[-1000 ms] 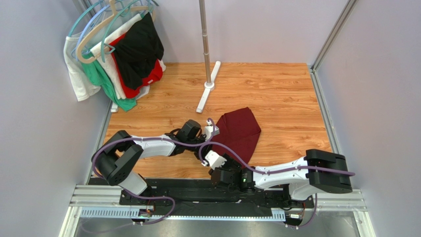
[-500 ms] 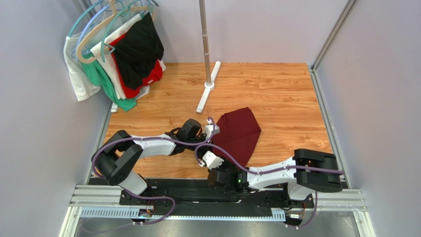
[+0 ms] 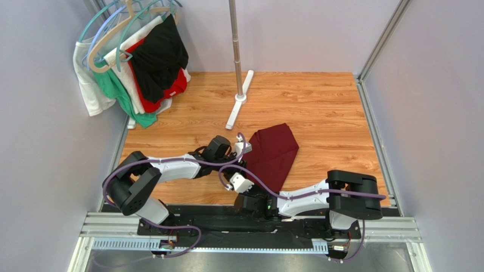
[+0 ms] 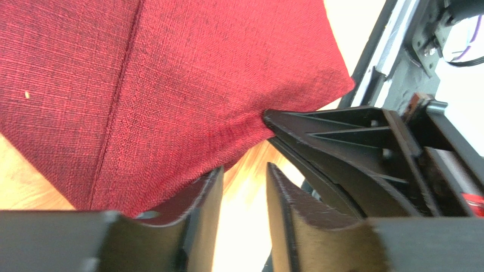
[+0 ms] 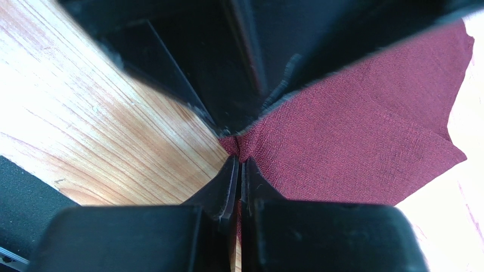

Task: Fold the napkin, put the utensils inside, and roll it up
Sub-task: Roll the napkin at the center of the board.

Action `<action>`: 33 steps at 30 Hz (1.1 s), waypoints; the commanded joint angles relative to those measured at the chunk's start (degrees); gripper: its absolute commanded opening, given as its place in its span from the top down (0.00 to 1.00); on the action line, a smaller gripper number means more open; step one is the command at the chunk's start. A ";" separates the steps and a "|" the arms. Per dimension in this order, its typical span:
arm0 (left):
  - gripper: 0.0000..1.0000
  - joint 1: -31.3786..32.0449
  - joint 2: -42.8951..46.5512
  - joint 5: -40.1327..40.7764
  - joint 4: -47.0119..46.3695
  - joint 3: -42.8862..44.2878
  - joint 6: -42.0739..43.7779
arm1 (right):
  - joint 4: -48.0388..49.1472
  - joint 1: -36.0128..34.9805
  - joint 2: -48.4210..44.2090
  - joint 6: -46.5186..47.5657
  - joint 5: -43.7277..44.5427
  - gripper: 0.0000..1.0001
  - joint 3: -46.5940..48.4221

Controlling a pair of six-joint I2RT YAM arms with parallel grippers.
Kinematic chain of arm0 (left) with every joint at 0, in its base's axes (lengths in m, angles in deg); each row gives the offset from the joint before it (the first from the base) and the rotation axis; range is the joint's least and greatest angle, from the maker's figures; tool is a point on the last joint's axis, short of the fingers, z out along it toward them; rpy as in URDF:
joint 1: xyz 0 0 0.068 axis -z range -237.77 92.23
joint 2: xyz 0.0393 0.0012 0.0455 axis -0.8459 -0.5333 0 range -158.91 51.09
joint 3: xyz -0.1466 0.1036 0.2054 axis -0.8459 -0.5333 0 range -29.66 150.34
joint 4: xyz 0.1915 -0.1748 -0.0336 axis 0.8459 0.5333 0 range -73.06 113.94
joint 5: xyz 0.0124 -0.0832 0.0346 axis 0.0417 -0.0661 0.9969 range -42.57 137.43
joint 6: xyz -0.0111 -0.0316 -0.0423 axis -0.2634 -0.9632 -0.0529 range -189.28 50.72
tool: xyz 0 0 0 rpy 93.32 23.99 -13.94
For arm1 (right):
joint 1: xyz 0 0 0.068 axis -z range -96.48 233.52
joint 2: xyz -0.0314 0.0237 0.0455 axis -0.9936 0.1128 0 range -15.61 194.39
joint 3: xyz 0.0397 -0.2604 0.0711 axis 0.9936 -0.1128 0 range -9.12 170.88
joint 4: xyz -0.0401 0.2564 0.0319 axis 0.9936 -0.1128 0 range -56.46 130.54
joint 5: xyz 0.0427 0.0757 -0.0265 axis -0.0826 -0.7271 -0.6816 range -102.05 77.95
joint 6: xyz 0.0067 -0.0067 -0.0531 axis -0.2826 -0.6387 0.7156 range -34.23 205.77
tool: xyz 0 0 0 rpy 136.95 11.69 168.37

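So the napkin (image 3: 275, 154) is lying on the desk (image 3: 318, 107), in the near half and roughly midway between the left and right edges. It's folded into a pointed shape, with one corner aimed at the near edge. The right gripper (image 5: 240, 161) is clamped tight on the napkin's left edge, and you can see the weave puckering toward its tips. The left gripper (image 4: 244, 170) sits just beside that same edge with its jaws parted, and only bare wood shows in the gap, so it's holding nothing. My worry is that the right one only has a thin bite of cloth, so a quick pull could let it slip out, or drag the whole thing across the smooth wood grain and mess up the fold. The two grippers are also really crowded together, so a bump looks possible. The cloth is matte maroon with a coarse visible weave and one straight crease line, soft and floppy. The fingers are hard black plastic. I can't spot the spoon in any view.
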State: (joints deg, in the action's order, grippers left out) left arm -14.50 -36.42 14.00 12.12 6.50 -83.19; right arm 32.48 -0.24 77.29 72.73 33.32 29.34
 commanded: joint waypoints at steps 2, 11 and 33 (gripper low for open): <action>0.41 -1.60 6.36 1.52 0.95 1.11 -3.22 | -4.60 2.63 -2.35 -4.54 -9.41 1.00 -0.40; 0.23 -5.29 18.40 10.13 7.36 -1.70 -7.44 | -5.66 13.70 -15.47 -6.48 -24.17 1.00 -3.56; 0.24 -2.50 29.33 11.37 -5.63 -9.10 1.33 | -4.86 39.64 -11.61 -8.06 -69.86 1.00 1.53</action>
State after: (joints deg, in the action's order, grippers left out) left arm -20.43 -5.12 27.38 15.86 -3.82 -88.75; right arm 27.41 35.84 64.04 65.60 -24.98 27.55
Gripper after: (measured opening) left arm 0.762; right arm 0.012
